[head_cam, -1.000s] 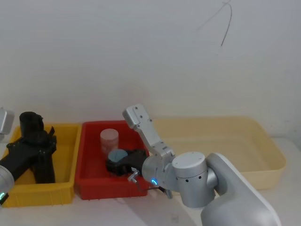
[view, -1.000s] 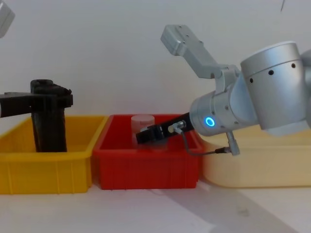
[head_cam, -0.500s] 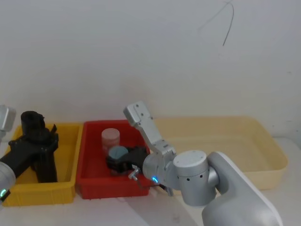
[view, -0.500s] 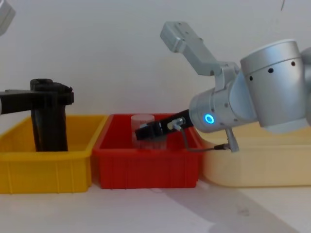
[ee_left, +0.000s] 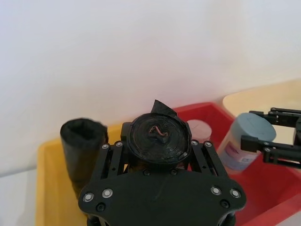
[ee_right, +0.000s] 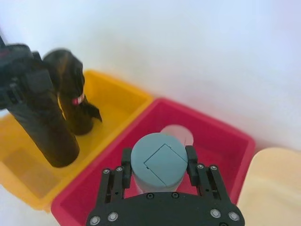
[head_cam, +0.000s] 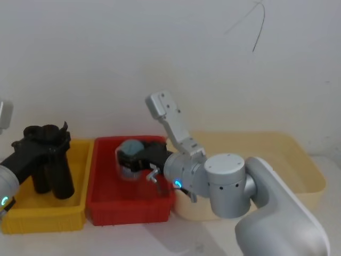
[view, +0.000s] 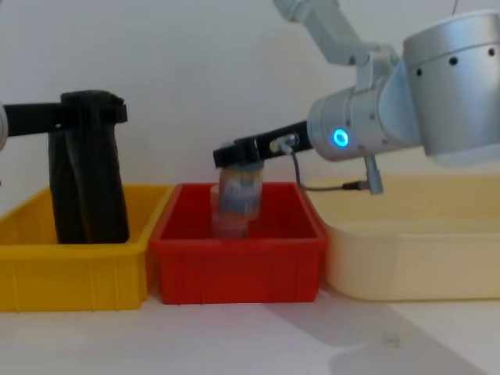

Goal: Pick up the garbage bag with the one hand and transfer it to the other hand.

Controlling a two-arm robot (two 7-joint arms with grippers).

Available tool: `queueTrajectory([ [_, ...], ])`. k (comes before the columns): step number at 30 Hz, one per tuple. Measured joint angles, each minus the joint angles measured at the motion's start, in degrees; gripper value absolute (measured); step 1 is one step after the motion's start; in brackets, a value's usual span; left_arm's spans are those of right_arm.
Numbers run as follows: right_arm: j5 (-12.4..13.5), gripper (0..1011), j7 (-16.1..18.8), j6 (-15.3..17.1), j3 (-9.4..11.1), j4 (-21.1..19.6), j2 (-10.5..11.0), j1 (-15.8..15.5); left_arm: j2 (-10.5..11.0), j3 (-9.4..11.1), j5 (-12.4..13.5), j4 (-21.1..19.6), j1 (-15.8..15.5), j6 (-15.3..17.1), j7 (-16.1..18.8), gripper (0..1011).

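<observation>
Garbage bag (view: pixel 98 180) is clamped near its top in the left end effector (view: pixel 94 113), the one on the green-ringed arm.

The biggest change is on the other side. The right end effector (view: pixel 238 152), on the blue-ringed arm, was low in the red bin (view: pixel 234 269) a moment ago. Now it has gone up, squeezed tight on a bottle (view: pixel 238 191) with a grey-blue lid. The bottle hangs over the bin. A clear jar (ee_right: pixel 178 133) sits in the bin under that end effector.

The smaller change is the bag. Its top stands higher than before, but its bottom is still down inside the yellow bin (view: pixel 70 273). A second black roll (ee_right: pixel 70 89) with a red mark stands just beside the left end effector.

I think the pick-up has only just begun. The right end effector is full, so it would need to let the bottle go before it can take the bag.
</observation>
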Motion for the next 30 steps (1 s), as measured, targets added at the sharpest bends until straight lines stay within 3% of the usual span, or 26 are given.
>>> queueTrajectory([
  [10, 0.34, 663, -0.96, -0.19, 1.51, -3.82, 0.65, 0.26, 0.24, 0.63, -0.89, -1.86, -2.23, 1.94, -0.78, 563],
  [18, -1.08, 663, -3.73, 0.1, 2.6, -5.69, 1.19, 0.61, 1.09, 2.79, -0.47, -1.86, -6.43, 2.91, -2.65, 563],
  [25, -3.01, 663, -6.96, 0.91, 3.7, -6.65, 1.77, 0.85, 1.13, 5.11, 0.13, 1.25, -11.29, 2.25, -5.4, 563],
  [30, -4.61, 663, -9.72, 1.78, 4.77, -7.14, 2.18, 0.9, 0.33, 7.38, 0.24, 6.21, -16.13, 0.49, -9.03, 563],
])
